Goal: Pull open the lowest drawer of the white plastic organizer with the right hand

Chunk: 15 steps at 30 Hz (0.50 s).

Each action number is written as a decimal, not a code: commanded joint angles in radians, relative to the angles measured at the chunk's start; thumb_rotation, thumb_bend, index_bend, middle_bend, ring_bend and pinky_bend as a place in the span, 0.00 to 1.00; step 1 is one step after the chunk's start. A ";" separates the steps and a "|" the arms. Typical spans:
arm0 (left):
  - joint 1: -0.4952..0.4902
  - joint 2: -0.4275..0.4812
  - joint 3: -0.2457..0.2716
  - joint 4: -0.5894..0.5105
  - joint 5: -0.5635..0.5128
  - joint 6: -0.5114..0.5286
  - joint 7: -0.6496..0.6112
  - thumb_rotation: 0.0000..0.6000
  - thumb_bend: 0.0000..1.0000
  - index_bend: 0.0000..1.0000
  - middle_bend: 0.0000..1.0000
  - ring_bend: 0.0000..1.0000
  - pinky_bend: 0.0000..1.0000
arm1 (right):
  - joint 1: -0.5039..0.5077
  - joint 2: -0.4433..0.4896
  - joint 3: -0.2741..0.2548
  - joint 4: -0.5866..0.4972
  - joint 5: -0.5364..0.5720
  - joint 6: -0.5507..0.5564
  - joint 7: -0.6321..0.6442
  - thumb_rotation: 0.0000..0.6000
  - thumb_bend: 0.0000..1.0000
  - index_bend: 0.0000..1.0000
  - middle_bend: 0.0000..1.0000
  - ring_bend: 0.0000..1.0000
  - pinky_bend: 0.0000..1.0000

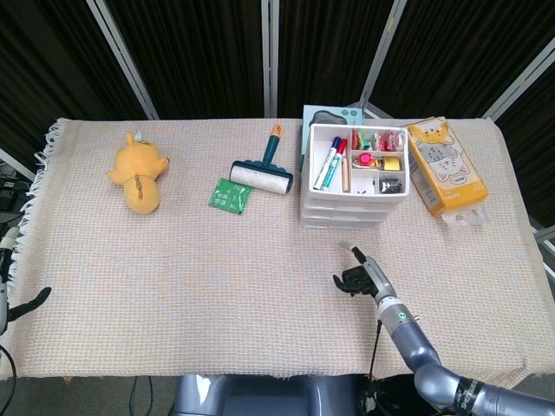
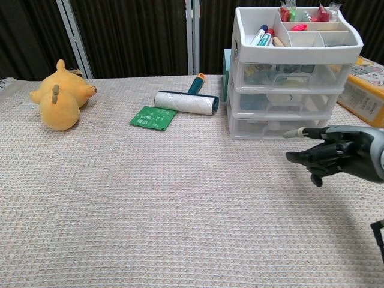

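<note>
The white plastic organizer [image 1: 354, 178] stands at the back right of the table, its top tray full of pens and small items. In the chest view its three drawers face me, all pushed in, and the lowest drawer [image 2: 277, 127] sits at cloth level. My right hand [image 2: 336, 153] hovers in front of and to the right of that drawer, holding nothing. One finger [image 2: 294, 132] points at the drawer's right front, a short gap away, and the rest are loosely bent. In the head view the right hand [image 1: 362, 276] is just in front of the organizer. My left hand [image 1: 7, 295] shows at the left edge, fingers apart.
A yellow plush toy [image 1: 139, 178] lies at the back left. A lint roller [image 1: 260, 173] and a green packet [image 1: 230, 196] lie left of the organizer. An orange cat-print box [image 1: 445, 166] stands to its right and a teal box [image 1: 329, 113] behind it.
</note>
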 commanded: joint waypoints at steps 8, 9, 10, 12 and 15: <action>0.005 0.001 0.001 -0.004 0.005 0.011 0.003 1.00 0.07 0.00 0.00 0.00 0.00 | 0.072 -0.055 0.056 0.115 0.148 -0.140 0.122 1.00 0.35 0.08 0.87 0.85 0.70; 0.005 0.001 0.001 -0.005 0.007 0.012 0.003 1.00 0.07 0.00 0.00 0.00 0.00 | 0.074 -0.060 0.064 0.129 0.160 -0.158 0.141 1.00 0.36 0.08 0.87 0.85 0.70; 0.006 0.001 0.002 -0.005 0.009 0.013 0.003 1.00 0.07 0.00 0.00 0.00 0.00 | 0.075 -0.066 0.071 0.144 0.169 -0.170 0.158 1.00 0.35 0.08 0.87 0.85 0.70; 0.006 0.002 0.002 -0.006 0.009 0.013 0.003 1.00 0.07 0.00 0.00 0.00 0.00 | 0.078 -0.075 0.081 0.168 0.182 -0.191 0.183 1.00 0.36 0.09 0.87 0.85 0.70; 0.005 0.003 0.001 -0.006 0.006 0.010 0.002 1.00 0.07 0.00 0.00 0.00 0.00 | 0.081 -0.087 0.098 0.204 0.202 -0.232 0.225 1.00 0.36 0.09 0.87 0.85 0.70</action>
